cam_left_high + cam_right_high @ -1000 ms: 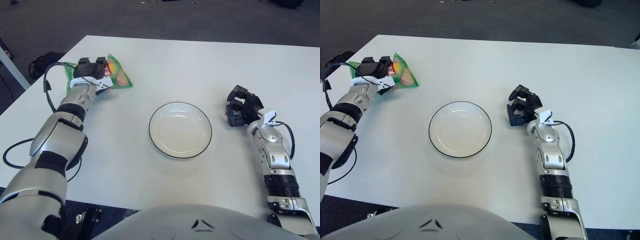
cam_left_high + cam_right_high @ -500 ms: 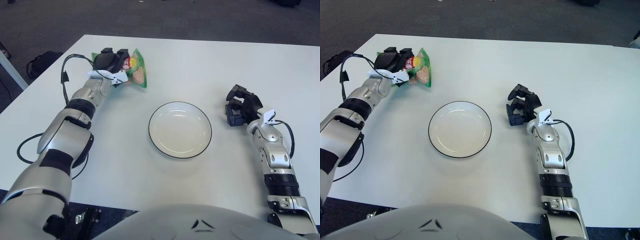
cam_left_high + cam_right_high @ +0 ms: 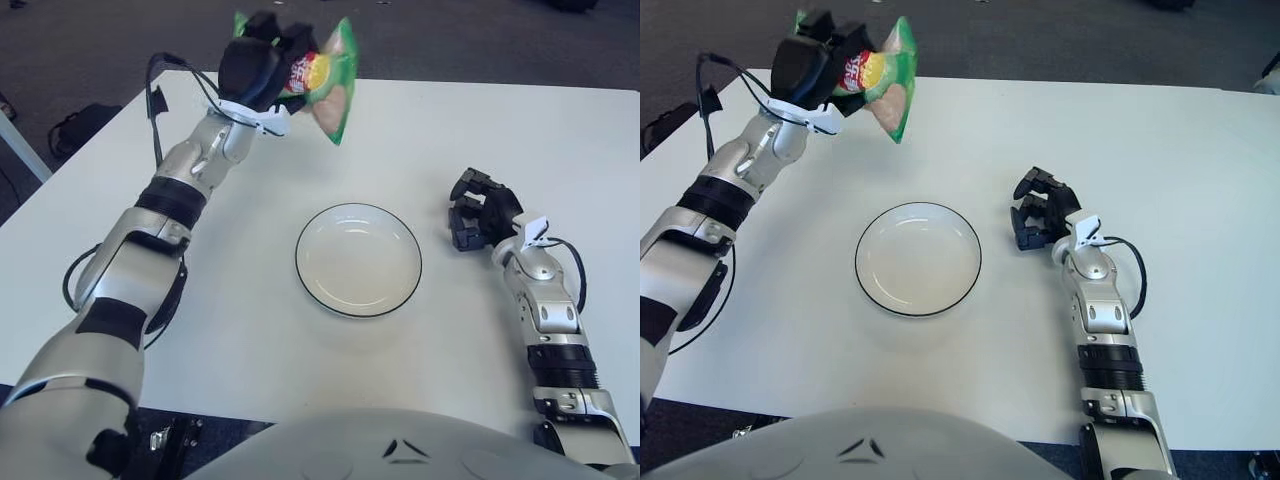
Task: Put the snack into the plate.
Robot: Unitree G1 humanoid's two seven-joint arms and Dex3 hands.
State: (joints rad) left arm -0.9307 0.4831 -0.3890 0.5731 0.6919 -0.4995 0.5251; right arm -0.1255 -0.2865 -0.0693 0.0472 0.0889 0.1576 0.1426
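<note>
A green snack bag hangs in the air above the table's far left part, gripped by my left hand, whose fingers are curled around its upper end. The bag tilts down to the right, towards the plate but still behind and left of it. The white plate with a dark rim sits empty at the table's middle. My right hand shows to the right of the plate, fingers curled, holding nothing.
The white table spreads around the plate, with dark carpet beyond its far edge. A black cable loops off my left forearm. A dark object lies on the floor at the left.
My left hand has lifted the snack bag off the table and carried it up and to the right, closer to the plate. The right hand has stayed put.
</note>
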